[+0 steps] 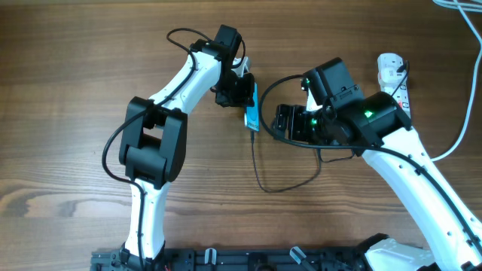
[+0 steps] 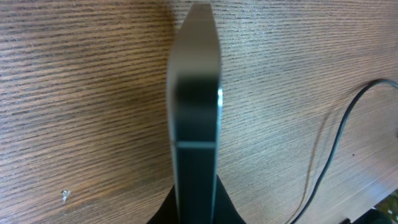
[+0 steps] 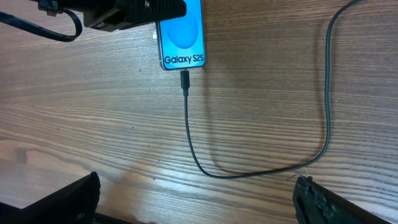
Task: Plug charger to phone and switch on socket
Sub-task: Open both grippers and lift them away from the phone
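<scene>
The phone (image 1: 254, 110) has a cyan screen and is held tilted on its long edge by my left gripper (image 1: 238, 92), which is shut on it. In the left wrist view the phone (image 2: 196, 93) shows edge-on between the jaws. The right wrist view shows its "Galaxy S25" end (image 3: 182, 37). The charger's black connector tip (image 3: 185, 79) sits right at that end; I cannot tell if it is fully seated. The thin black cable (image 1: 260, 177) loops over the table. My right gripper (image 3: 199, 205) is wide open and empty, just right of the phone (image 1: 286, 120). The white socket (image 1: 392, 71) lies at the far right, partly hidden by my right arm.
The socket's thick white cord (image 1: 461, 128) runs along the right edge of the table. The charger cable also shows in the left wrist view (image 2: 336, 143). My left gripper's black body (image 3: 118, 12) fills the top left of the right wrist view.
</scene>
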You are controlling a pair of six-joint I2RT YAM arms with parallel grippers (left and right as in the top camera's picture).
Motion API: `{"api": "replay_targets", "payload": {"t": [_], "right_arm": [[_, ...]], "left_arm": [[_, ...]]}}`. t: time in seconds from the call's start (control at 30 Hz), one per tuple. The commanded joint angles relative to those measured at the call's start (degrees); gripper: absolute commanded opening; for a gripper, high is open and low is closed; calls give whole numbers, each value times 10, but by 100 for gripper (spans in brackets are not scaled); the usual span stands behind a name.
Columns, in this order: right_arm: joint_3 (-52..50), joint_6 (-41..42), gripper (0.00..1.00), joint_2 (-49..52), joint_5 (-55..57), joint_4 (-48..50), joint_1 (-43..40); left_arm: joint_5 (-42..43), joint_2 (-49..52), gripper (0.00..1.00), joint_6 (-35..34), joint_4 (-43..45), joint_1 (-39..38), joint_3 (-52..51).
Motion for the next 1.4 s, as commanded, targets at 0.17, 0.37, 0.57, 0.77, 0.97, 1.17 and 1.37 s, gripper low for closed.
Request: {"api": "replay_targets", "payload": {"t": [0.17, 0.37, 0.57, 0.77, 0.97, 1.17, 1.37], "right_arm": [[-2, 6, 100, 7, -5, -12, -2], [-2, 6, 100, 7, -5, -15, -2], [-2, 6, 100, 7, -5, -18, -2], [-2, 4, 100, 7, -5, -34, -2], [-2, -19, 100, 7, 5, -39, -2], [90, -61, 100, 8, 18, -120, -51], [299, -127, 100, 82, 104, -221, -273]], "left_arm": [[-30, 9, 8, 12, -3, 2, 2], [-86, 9, 18, 12, -17, 1, 2], [-94, 9, 34, 12, -21, 2, 2], [-95, 9, 35, 12, -33, 2, 2], [-94, -17, 35, 10, -68, 10, 3], [-94, -151, 77, 7, -95, 67, 40], [-94, -292, 100, 6, -108, 139, 40]]}}
